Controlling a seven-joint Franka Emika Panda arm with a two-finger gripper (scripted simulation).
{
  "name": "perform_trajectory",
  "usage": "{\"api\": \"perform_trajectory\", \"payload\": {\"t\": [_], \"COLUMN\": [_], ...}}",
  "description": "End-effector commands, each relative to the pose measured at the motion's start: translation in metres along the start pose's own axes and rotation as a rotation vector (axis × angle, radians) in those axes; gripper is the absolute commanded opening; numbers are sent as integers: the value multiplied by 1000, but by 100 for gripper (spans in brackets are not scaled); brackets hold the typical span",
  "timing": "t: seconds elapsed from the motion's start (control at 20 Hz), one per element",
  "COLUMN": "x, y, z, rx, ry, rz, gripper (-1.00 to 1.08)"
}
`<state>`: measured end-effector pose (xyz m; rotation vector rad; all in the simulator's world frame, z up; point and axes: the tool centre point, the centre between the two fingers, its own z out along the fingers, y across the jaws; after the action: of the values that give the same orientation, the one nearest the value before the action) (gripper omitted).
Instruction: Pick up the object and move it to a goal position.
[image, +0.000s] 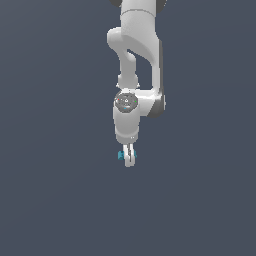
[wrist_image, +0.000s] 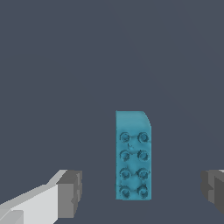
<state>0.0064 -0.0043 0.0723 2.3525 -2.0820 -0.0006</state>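
**Operator:** Where's the object, and is the hand on it yet?

**Spotter:** Not yet, by your wrist view. The object (wrist_image: 133, 155) lies flat on the grey counter (wrist_image: 87, 65), studs up, in the gap between the two finger pads (wrist_image: 70, 194). It sits closer to one pad than the other and touches neither. Your hand (wrist_image: 142, 190) is spread wide and holds nothing. In the exterior view the teal piece (image: 120, 155) peeks out just beside the fingertips, on that view's left.

**Operator:** How will it handle?

**Spotter:** I'd judge it a light, rigid plastic brick that won't give under the pads. The smooth side walls could be a bit slippery, so you want a square, centred pinch.

**Operator:** Where do you take it?

**Spotter:** Across the narrow width, on the two long flat sides, around mid-length. Stay off the rounded corner at one end; a pad landing there could twist it out. I can't see the underside from here.
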Motion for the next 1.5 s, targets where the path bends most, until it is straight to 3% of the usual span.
{"api": "perform_trajectory", "payload": {"t": [0.0, 0.75, 0.8, 1.45], "x": [0, 0, 0, -1], "y": [0, 0, 0, 0], "z": [1, 50, 50, 47], "rx": [0, 0, 0, 1], "ry": [0, 0, 0, 0], "rz": [0, 5, 5, 5], "gripper": [100, 100, -100, -100]}}
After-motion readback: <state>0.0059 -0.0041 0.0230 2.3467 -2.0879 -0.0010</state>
